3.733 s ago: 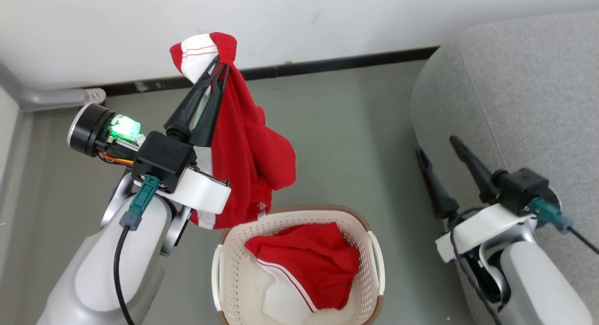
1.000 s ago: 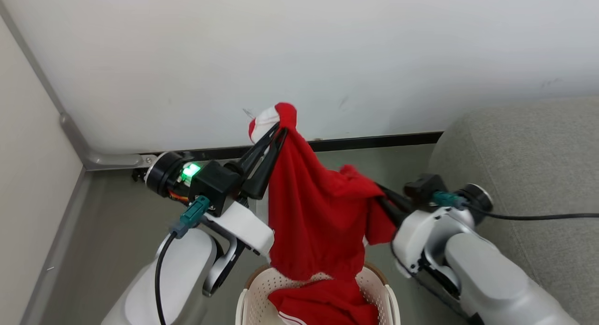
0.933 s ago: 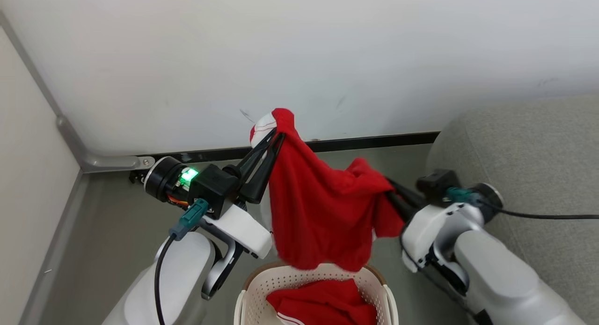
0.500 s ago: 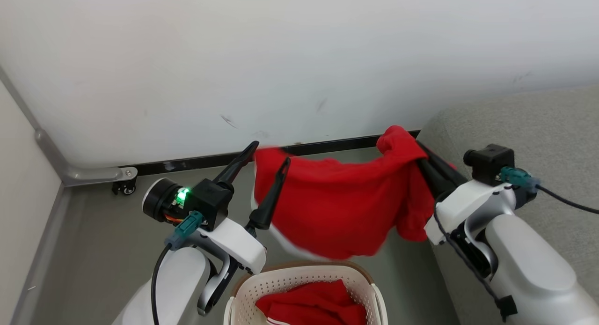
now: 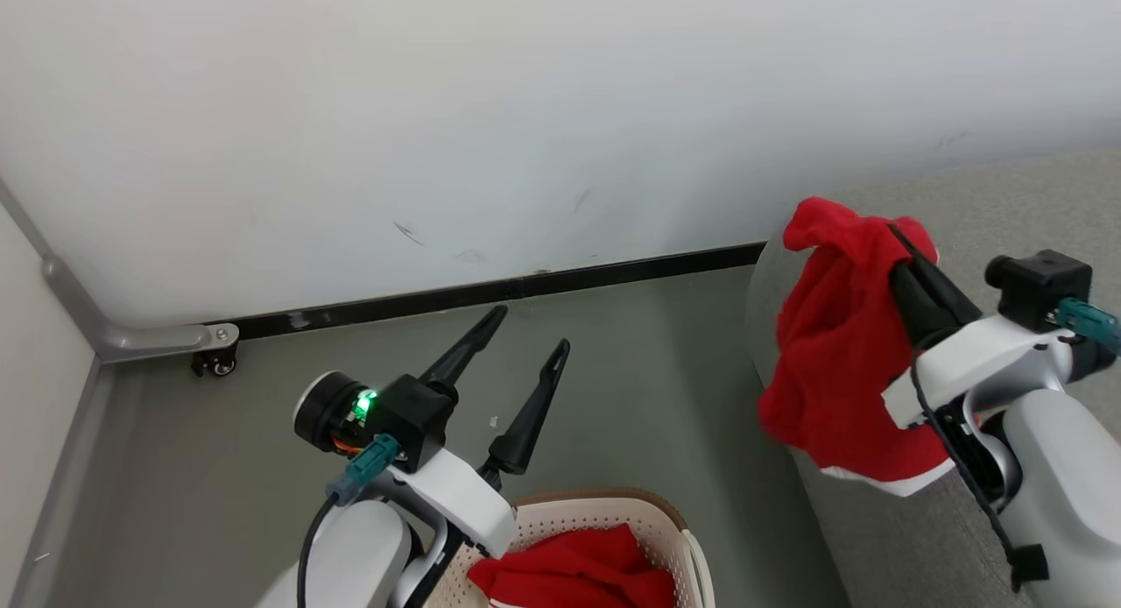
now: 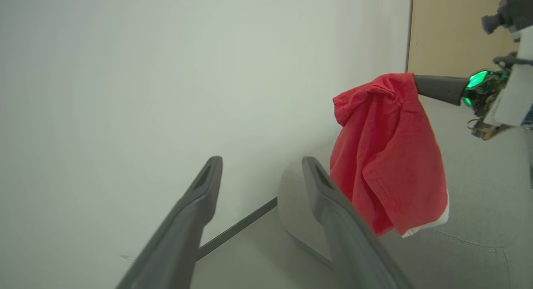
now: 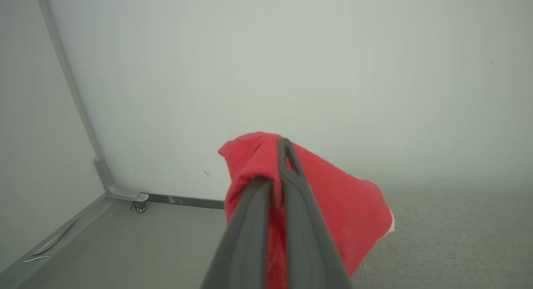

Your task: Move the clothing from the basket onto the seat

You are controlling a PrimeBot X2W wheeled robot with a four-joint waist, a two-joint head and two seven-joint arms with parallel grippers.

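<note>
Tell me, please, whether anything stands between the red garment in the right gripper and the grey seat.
Nothing visible does. The red garment hangs from the shut right gripper right at the rounded edge of the seat, with bare grey upholstery beyond it.

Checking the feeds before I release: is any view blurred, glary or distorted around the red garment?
Head view: even light, no glare, garment sharp. Left wrist view: own fingers soft-focused up close, garment crisp. Right wrist view: hazy, wall rail bowed by the wide lens.
</note>
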